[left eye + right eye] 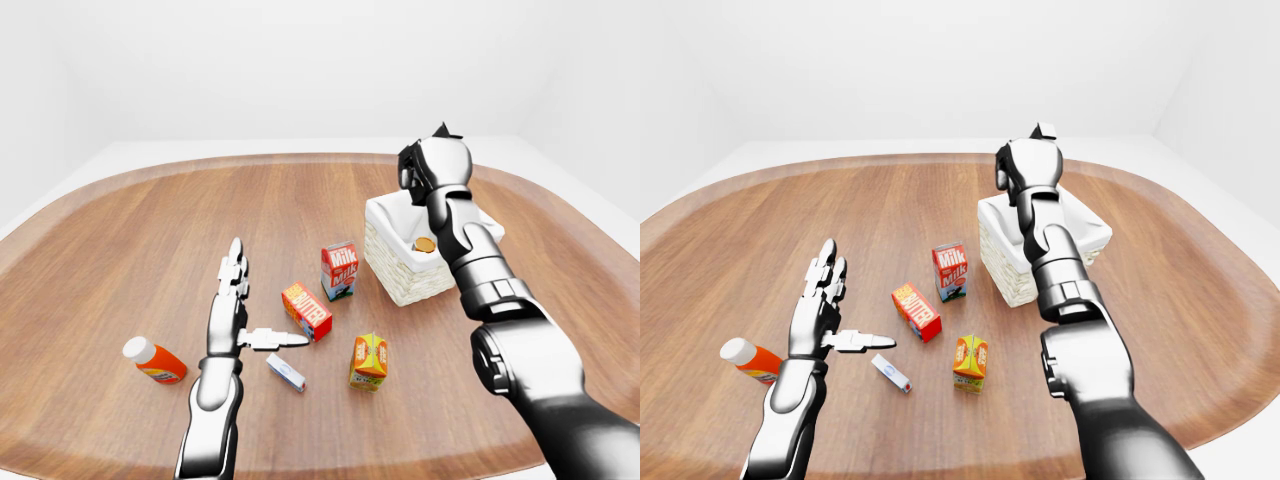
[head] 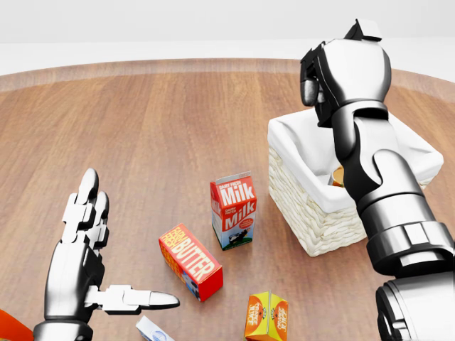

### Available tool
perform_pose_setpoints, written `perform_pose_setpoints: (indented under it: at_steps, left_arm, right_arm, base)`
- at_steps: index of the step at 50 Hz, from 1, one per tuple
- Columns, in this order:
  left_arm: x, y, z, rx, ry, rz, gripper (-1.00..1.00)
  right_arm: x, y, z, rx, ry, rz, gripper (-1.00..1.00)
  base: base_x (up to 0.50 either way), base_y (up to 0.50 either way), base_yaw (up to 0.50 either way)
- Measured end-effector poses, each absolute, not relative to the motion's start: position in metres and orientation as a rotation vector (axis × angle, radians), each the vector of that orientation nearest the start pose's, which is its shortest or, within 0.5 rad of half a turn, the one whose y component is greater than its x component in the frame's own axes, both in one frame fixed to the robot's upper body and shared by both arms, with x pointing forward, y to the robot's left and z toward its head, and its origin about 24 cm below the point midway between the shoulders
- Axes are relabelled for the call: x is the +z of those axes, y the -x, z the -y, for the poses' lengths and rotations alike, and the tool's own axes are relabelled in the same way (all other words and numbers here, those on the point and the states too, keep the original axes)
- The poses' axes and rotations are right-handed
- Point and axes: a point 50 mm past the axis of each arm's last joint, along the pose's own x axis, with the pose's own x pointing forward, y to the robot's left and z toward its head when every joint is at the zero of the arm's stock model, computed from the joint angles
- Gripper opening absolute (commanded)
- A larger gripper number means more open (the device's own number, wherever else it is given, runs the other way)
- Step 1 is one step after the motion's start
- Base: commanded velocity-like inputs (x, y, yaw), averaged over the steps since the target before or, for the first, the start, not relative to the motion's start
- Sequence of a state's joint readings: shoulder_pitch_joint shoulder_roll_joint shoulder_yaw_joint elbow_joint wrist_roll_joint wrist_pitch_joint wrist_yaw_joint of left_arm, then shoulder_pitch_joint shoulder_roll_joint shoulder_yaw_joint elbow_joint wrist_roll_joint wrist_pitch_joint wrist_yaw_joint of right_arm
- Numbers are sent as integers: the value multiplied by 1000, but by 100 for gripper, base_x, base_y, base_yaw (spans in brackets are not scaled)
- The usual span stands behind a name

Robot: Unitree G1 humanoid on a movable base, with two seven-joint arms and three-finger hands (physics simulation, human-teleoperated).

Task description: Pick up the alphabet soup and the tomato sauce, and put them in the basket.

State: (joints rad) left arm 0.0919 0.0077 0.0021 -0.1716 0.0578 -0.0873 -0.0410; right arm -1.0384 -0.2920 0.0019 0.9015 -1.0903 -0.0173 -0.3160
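Currently the right hand (image 2: 334, 78), fingers curled and apparently empty, hangs above the basket (image 2: 313, 213) at right; swinging low could tip it. Left hand (image 2: 85, 241) splayed open.

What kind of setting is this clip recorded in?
Likely a simulated tabletop test scene, not a real kitchen: a bare rounded wooden table in a blank white room, with scattered groceries such as a milk carton beside a basket.
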Motion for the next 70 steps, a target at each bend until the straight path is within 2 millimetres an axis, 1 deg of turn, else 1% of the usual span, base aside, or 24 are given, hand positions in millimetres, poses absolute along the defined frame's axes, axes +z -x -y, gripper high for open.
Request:
perform_pose_setpoints:
  at_steps: [11,25,70]
  left_arm:
    - [68,-235,-154,-15,-72,166,100]
    - [69,-236,-154,-13,-70,170,100]
    - [71,-235,-154,-16,-70,178,100]
  right_arm:
    - [200,-418,172,-331,1368,316,-100]
    - [189,-421,180,-337,1387,234,-100]
    - [148,-413,200,-337,1379,34,-100]
  base:
    - [0,0,0]
    - [0,0,0]
    - [0,0,0]
